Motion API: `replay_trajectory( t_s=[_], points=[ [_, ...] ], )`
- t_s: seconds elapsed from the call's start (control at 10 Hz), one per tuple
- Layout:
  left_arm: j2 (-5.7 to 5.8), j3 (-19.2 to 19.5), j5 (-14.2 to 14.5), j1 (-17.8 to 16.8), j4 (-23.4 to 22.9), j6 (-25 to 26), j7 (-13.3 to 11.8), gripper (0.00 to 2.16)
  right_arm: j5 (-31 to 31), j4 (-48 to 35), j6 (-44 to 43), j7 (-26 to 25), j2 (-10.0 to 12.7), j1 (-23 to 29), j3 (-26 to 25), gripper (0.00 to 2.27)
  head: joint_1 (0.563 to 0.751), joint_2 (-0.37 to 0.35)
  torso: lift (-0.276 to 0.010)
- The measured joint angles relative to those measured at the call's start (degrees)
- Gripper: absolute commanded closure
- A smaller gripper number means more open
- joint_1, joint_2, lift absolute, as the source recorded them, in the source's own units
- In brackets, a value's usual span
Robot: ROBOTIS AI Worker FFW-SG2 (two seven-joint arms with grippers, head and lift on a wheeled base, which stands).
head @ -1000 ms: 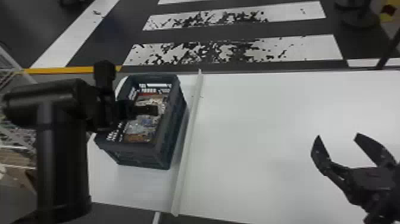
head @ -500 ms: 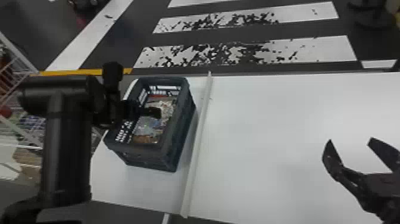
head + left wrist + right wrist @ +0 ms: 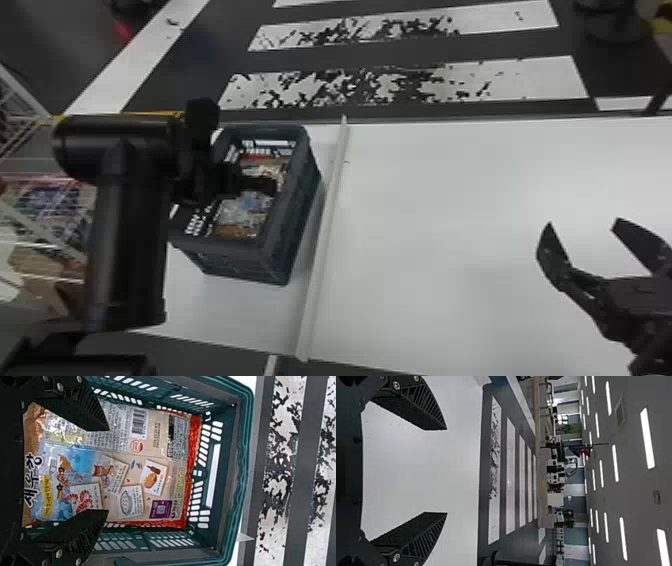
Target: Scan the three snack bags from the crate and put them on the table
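Observation:
My left gripper point(image 3: 260, 184) is over the crate point(image 3: 295, 200) at the left of the table in the head view, above a snack bag point(image 3: 245, 212) lying inside. In the left wrist view, the left gripper point(image 3: 107, 470) is open, its two fingers spread over the snack bag point(image 3: 148, 451), which lies flat with its printed back and barcode showing inside the crate point(image 3: 241, 471). My right gripper point(image 3: 582, 225) stands open and empty over the right part of the white table point(image 3: 450, 225); in the right wrist view the right gripper point(image 3: 447, 471) has bare table between its fingers.
A pale raised strip point(image 3: 325, 240) runs across the table just right of the crate. Wire shelving with goods point(image 3: 50, 210) stands left of the table. Striped floor point(image 3: 400, 85) lies beyond the far edge.
In the head view the whole scene, crate and both arms included, has shifted rightward. My left gripper stays over the crate and my right one remains open.

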Motion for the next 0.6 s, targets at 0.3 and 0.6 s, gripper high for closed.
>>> replay_trajectory(
  t_s=[0.3, 0.6],
  points=[
    [0.08, -0.82, -1.78, -0.64, 5.46, -2.36, -2.5, 0.61, -0.07, 0.55, -0.48, -0.09, -0.37, -0.4, 0.13, 0.12, 0.695, 0.223, -0.094],
    [-0.74, -1.02, -2.43, -0.93, 10.56, -6.8, -2.91, 2.06, -0.38, 1.61, -1.18, -0.33, -1.55, -0.66, 0.44, 0.12, 0.695, 0.22, -0.094]
  ],
)
